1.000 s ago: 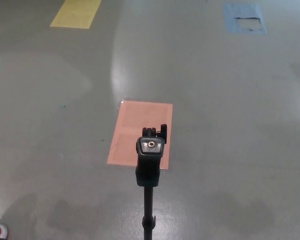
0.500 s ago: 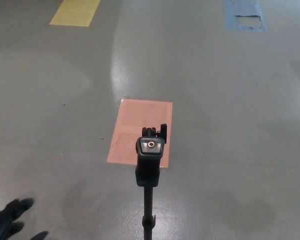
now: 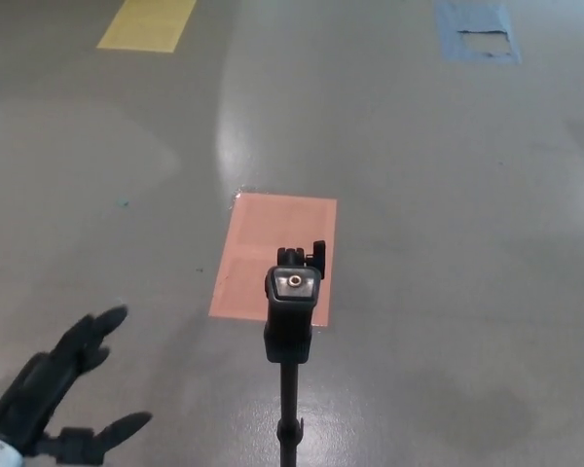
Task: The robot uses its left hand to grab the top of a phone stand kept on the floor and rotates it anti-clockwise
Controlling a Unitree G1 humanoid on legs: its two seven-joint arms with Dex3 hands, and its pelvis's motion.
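A black phone stand with a slim upright pole and a boxy mounting head (image 3: 291, 302) stands on the glossy grey floor (image 3: 438, 292), seen almost straight down from above, so that the pole runs from the lower edge of the picture up to the head near the centre. The head's flat top carries a small brass-coloured screw set in a pale plate (image 3: 294, 282), and a black knob (image 3: 317, 255) juts from its far right side. Behind the head, as the camera sees it, lies a salmon-pink rectangular patch of tape (image 3: 263, 253) on the floor, and the stand's head overlaps the patch's near edge in the picture. The robot's black left hand (image 3: 54, 389) comes in from the lower left corner, released and holding nothing: its two thick fingers (image 3: 92, 331) point up and to the right, while the thumb (image 3: 117, 428) sticks out sideways towards the pole. The hand is well apart from the stand and touches no part of it. The right hand does not show. Far up the floor lie a yellow rectangular patch (image 3: 148, 24) at the top left and a blue patch with a torn, worn middle (image 3: 475, 34) at the top right.
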